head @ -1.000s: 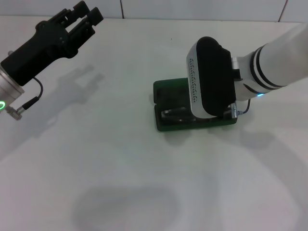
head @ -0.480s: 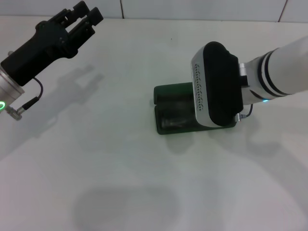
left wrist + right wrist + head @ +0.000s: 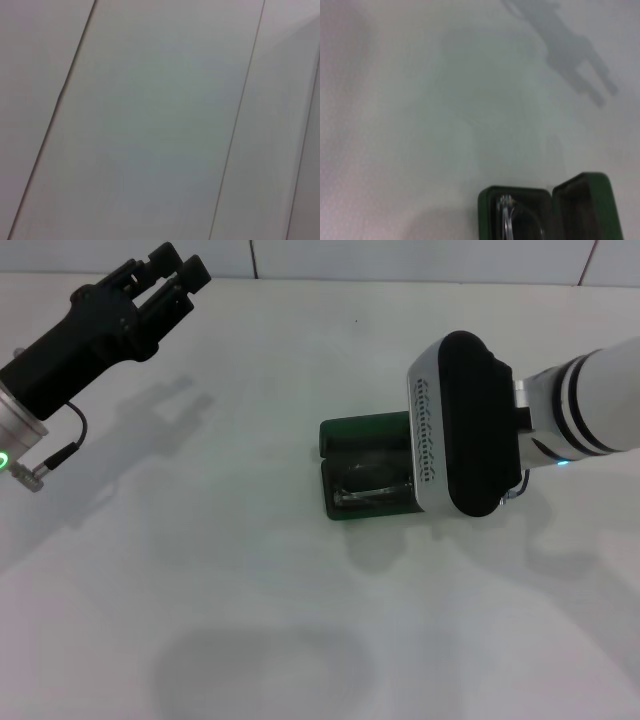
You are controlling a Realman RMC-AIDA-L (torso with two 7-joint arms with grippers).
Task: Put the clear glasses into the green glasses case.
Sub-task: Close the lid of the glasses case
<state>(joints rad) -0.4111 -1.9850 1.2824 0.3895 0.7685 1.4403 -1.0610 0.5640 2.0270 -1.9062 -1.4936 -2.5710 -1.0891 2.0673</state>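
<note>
A wide white surface (image 3: 250,590) fills the head view, bare in its nearest part apart from soft shadows. Farther in, right of centre, the green glasses case (image 3: 365,468) lies open on the surface, its lid folded back on the far side and its dark lining facing up. The clear glasses (image 3: 372,480) rest inside the case's nearer half, showing only as pale glints against the lining. In the right wrist view the same case (image 3: 547,210) appears, with the curved clear frame (image 3: 507,215) lying in one compartment and the lid standing beside it.

The right arm reaches in from the right, its white and black wrist housing hanging just above the right end of the case and hiding that end. The right pincer is concealed beneath the housing, so whether it is spread or pressed together cannot be told.

At the far left, the left pincer (image 3: 178,265) is raised well apart from the case, pointing toward the far wall, its black fingers partly open and holding nothing. The left wrist view shows only pale wall panels (image 3: 160,120).
</note>
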